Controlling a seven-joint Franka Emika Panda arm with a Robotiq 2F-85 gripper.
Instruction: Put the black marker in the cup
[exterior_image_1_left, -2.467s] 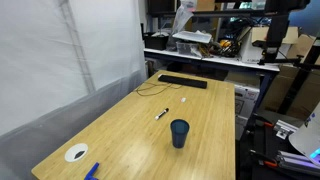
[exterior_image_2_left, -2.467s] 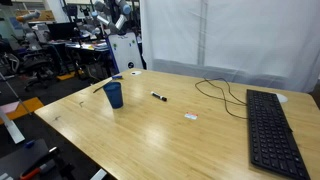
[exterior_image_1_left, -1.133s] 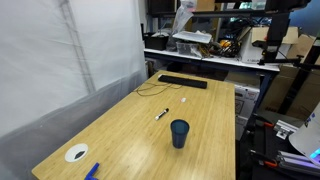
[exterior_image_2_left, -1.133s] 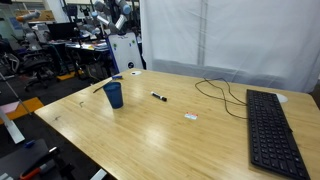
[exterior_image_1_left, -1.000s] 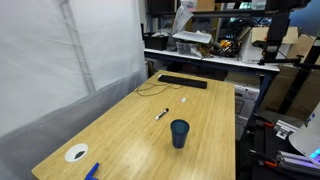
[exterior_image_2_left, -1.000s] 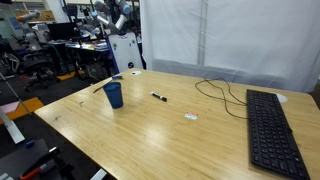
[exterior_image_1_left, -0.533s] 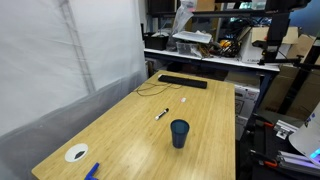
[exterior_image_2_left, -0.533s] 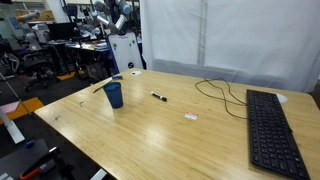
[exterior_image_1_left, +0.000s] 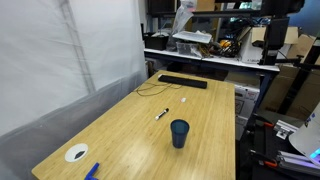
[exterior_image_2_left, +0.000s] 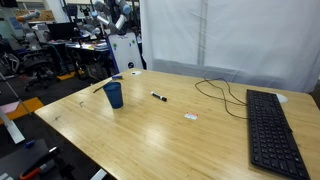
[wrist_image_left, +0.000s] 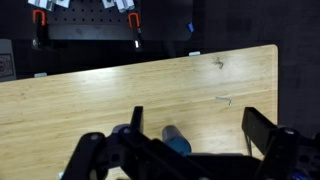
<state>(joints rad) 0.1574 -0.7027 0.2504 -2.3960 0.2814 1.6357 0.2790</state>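
The black marker (exterior_image_1_left: 161, 114) lies flat on the wooden table, between the cup and the keyboard; it also shows in the other exterior view (exterior_image_2_left: 158, 97). The dark blue cup (exterior_image_1_left: 179, 133) stands upright near the table's edge (exterior_image_2_left: 114, 95). In the wrist view the cup (wrist_image_left: 176, 140) appears small, far below, between my two fingers. My gripper (wrist_image_left: 200, 125) is open and empty, high above the table and well away from both marker and cup. In the wrist view the marker is too small to tell for sure.
A long black keyboard (exterior_image_2_left: 272, 135) with a dark cable (exterior_image_2_left: 222, 92) lies at one end of the table. A small white scrap (exterior_image_2_left: 191, 117) lies near the middle. A flat white disc (exterior_image_1_left: 76, 153) and a blue object (exterior_image_1_left: 92, 171) sit at the opposite end.
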